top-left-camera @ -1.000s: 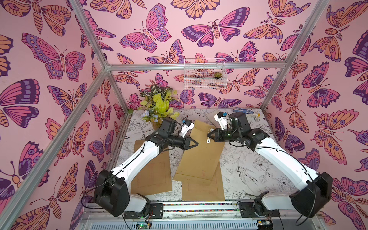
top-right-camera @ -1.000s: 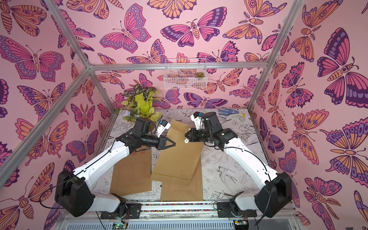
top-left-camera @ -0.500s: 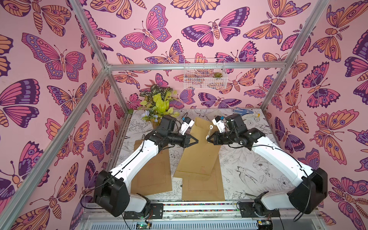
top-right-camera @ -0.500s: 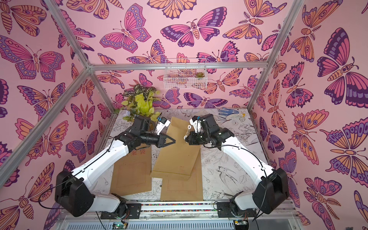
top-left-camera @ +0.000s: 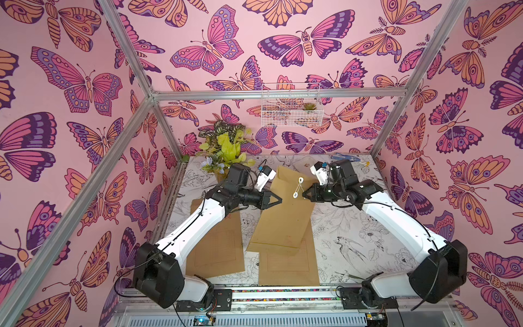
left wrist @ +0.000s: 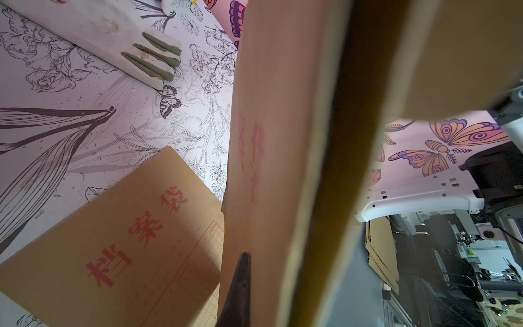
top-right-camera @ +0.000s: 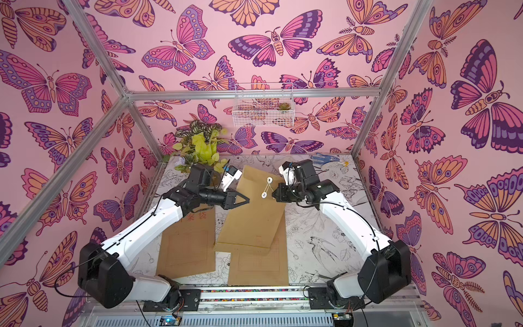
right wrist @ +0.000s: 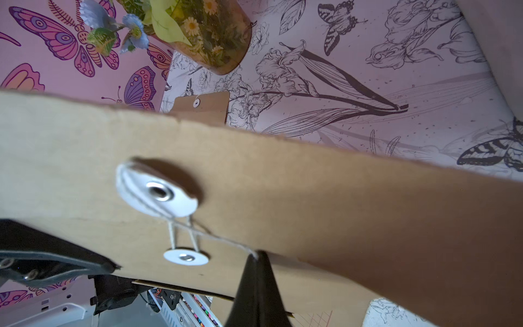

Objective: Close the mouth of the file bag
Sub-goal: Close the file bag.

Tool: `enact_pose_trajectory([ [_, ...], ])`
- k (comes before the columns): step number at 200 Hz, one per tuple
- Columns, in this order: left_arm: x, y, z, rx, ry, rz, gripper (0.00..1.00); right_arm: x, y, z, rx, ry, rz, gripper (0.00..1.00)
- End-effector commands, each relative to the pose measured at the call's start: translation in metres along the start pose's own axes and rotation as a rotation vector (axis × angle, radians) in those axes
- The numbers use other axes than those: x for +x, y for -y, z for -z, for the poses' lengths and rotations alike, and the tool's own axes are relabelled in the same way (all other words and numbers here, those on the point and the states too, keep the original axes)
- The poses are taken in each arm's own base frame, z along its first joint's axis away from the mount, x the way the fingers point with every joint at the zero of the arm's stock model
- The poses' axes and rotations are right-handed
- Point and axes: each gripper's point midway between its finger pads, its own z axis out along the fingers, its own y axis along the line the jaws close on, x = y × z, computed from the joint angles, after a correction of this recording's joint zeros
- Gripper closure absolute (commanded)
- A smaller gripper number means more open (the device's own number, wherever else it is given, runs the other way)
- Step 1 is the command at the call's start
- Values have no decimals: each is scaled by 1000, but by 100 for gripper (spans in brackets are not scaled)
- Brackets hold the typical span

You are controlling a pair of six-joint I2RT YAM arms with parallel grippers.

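File bag (top-left-camera: 284, 215) hangs tilted above the table (top-left-camera: 353, 240) in both top views, its mouth end raised toward the back wall and its lower end over another flat bag (top-left-camera: 288, 263); a further bag (top-left-camera: 218, 243) lies flat under the left arm. The left gripper (top-left-camera: 278, 200) has its jaws closed on the raised bag's left edge. The right gripper (top-left-camera: 304, 195) has its jaws pinched tight on the string (right wrist: 226, 240), which in the right wrist view loops between the 2 white discs (right wrist: 158, 192) near the mouth and runs taut to the jaws
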Motion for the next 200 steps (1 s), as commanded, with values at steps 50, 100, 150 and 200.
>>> enact_pose_trajectory([
  [50, 2, 4, -4, 21, -16, 8, 100, -19, -17, 45, 415, 31, 384, 100],
  [100, 3, 5, -5, 20, -19, 17, 100, -42, -46, 52, 563, 61, 629, 100],
  [150, 5, 11, -6, 26, -24, 10, 100, -57, -74, 35, 572, 74, 753, 100],
  [200, 6, 10, -5, 17, -19, 6, 100, -41, -103, 23, 416, 52, 758, 100],
])
